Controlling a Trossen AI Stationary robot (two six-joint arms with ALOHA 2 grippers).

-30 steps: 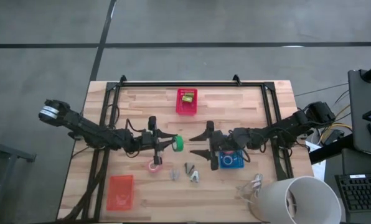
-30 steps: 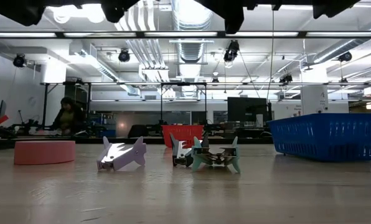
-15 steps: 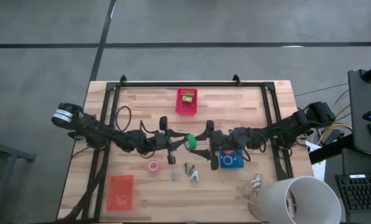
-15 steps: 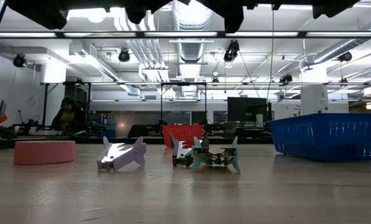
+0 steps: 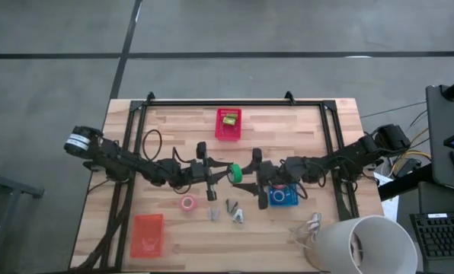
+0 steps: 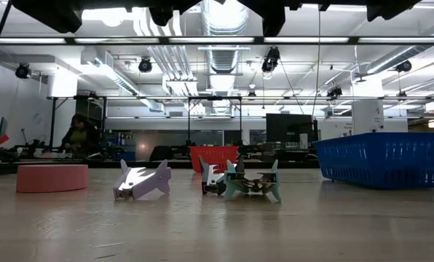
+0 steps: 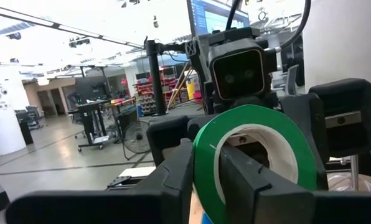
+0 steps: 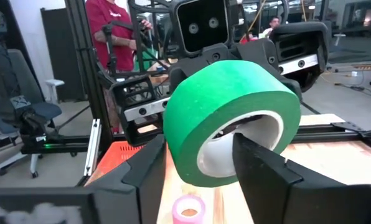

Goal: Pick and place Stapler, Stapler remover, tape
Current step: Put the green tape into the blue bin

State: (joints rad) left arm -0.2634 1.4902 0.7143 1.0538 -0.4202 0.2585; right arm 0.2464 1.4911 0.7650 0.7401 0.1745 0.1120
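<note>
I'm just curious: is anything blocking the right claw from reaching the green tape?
Nothing visible does. The left claw holds the green tape above mid-table, right at the open right claw.

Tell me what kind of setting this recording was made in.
Most likely a robotics lab or workshop. The low view shows exposed ceiling ducts and a person at a far bench; the high view shows a wooden table on a bare concrete floor.

Bright overhead lights, glare, soft shadows
</note>
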